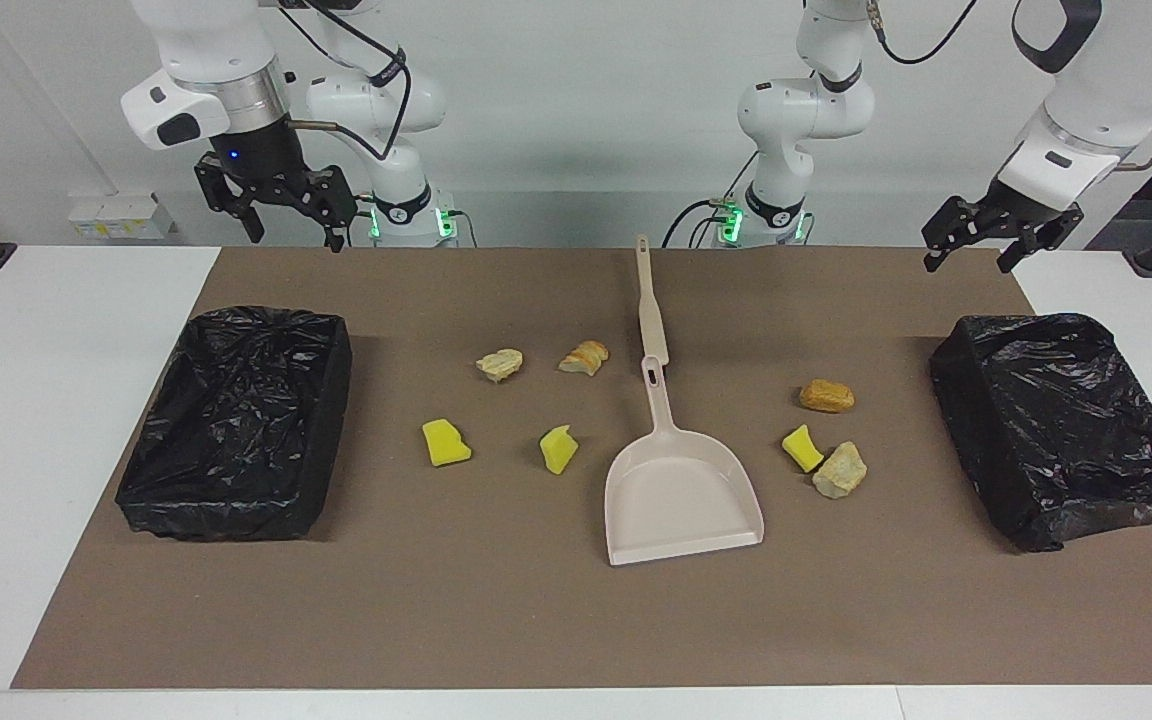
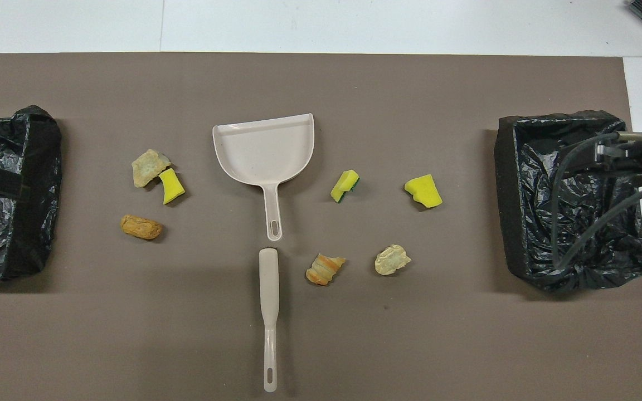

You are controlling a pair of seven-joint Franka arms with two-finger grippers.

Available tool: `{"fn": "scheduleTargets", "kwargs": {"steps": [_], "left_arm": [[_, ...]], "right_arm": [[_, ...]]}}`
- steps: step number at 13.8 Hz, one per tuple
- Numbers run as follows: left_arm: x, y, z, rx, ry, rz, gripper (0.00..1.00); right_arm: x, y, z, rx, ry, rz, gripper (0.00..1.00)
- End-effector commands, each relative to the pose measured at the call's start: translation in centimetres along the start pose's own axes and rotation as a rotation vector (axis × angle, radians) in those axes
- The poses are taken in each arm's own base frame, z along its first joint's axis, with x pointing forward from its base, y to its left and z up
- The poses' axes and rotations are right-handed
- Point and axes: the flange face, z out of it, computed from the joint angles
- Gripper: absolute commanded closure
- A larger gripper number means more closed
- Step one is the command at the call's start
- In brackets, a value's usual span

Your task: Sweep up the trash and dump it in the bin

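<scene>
Trash is scattered in two groups on either side of the dustpan (image 1: 681, 495), which lies at the centre of the facing view with its mouth toward the lower edge of the frame and its handle toward the robots. Four pieces are seen at centre left: a yellow sponge (image 1: 446, 443), a second sponge (image 1: 558, 449), a pale lump (image 1: 500, 364) and a bread-like piece (image 1: 584, 357). Three are seen at centre right: a brown chunk (image 1: 826, 396), a third sponge (image 1: 802, 448) touching a stone-like lump (image 1: 840, 470). The brush (image 1: 649, 300) is laid in line with the dustpan handle, its long axis running toward the robots, so each group lies sideways from the tools. A black-lined bin (image 1: 236, 420) sits at the left edge and another bin (image 1: 1061, 425) at the right. The right gripper (image 1: 281, 205), upper left, and the left gripper (image 1: 996, 235), upper right, are held open and empty in the air. The brush appears slightly closer to the left arm's base.
</scene>
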Motion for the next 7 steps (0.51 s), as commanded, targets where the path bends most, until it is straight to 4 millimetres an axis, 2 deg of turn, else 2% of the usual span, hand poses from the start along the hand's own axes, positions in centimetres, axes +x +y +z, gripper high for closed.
{"fn": "scheduleTargets", "kwargs": {"steps": [1, 5, 7], "left_arm": [[-0.5, 0.2, 0.1, 0.018, -0.017, 0.003, 0.0], [-0.4, 0.5, 0.5, 0.015, -0.035, 0.008, 0.0], [-0.4, 2.4, 1.6, 0.012, -0.049, 0.036, 0.0]], "right_arm": [[-0.9, -0.2, -0.6, 0.024, -0.023, -0.028, 0.0], [-1.7, -0.3, 0.0, 0.015, -0.038, -0.029, 0.0], [-1.6, -0.2, 0.0, 0.003, -0.037, -0.028, 0.0]]}}
